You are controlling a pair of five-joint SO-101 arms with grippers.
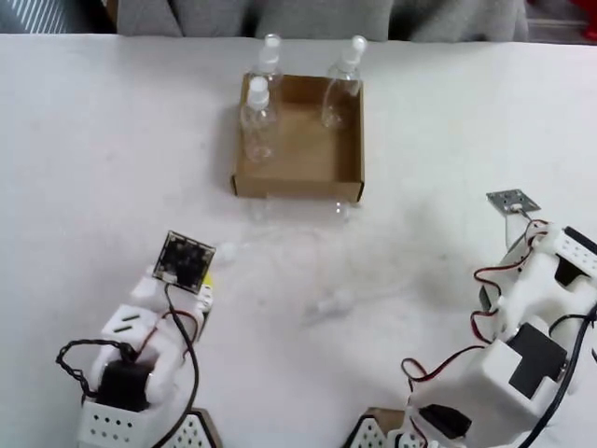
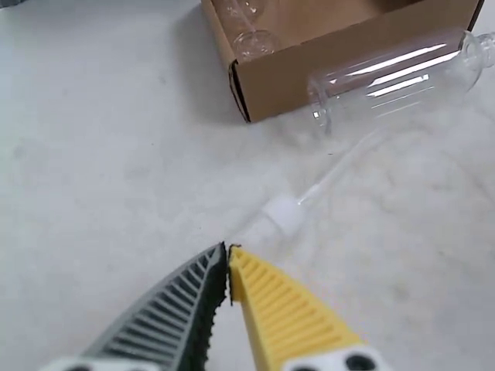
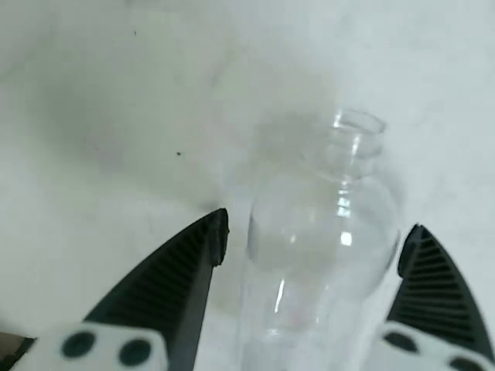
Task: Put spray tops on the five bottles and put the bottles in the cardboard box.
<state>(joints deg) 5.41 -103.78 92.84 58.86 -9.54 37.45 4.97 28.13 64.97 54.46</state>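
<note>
My left hand [image 2: 228, 259] is closed, holding nothing. The spray top [image 2: 282, 210] lies just past its tips, tube pointing toward the cardboard box [image 2: 348, 54] and the lying bottle [image 2: 394, 73] beside it. My right hand [image 3: 317, 224] straddles an uncapped bottle [image 3: 332, 193], spread wide and seemingly not gripping.

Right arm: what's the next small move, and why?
Probably close the right tool on the uncapped bottle. It sits between the open fingers with its neck bare, and a gap shows at one finger, so it doesn't look gripped yet.
</note>
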